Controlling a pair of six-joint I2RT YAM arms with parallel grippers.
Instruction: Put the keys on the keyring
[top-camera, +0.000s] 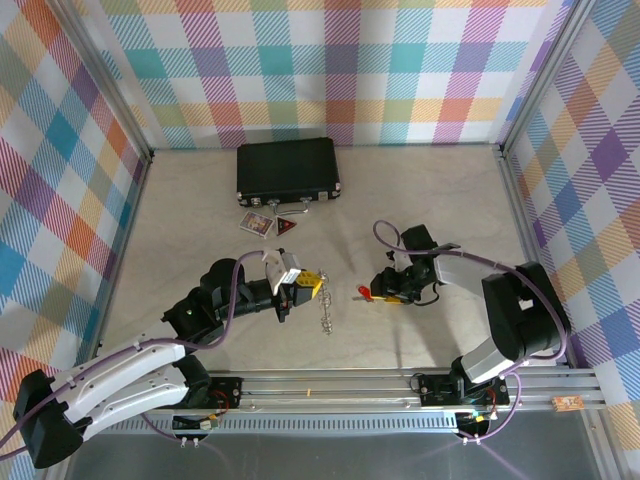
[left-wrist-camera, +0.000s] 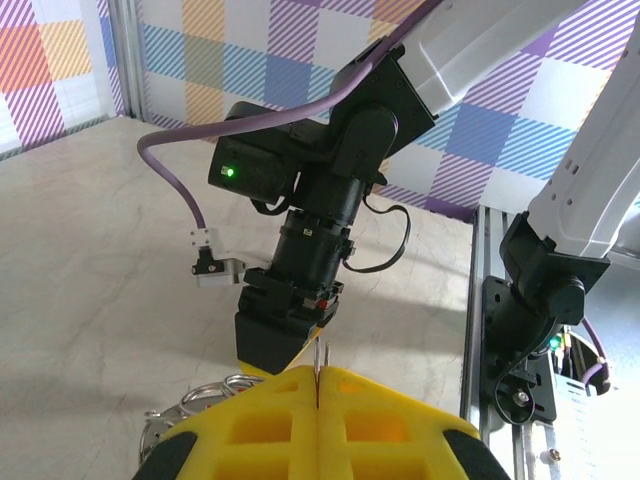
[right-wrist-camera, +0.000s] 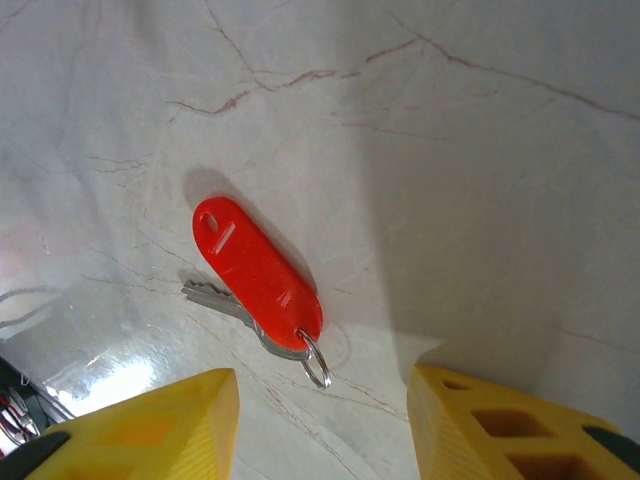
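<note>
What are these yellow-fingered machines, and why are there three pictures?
They are two robot arms, left and right, bolted to a pale table. One picture looks down from above; the other two come from cameras on the wrists. The yellow pinchers are called end effectors. The left end effector is shut on a thin metal keyring strung with silvery pieces. The right end effector is open above a tiny silver key with a red plastic tag, lying on the table. A black rectangular case lies further back.
</note>
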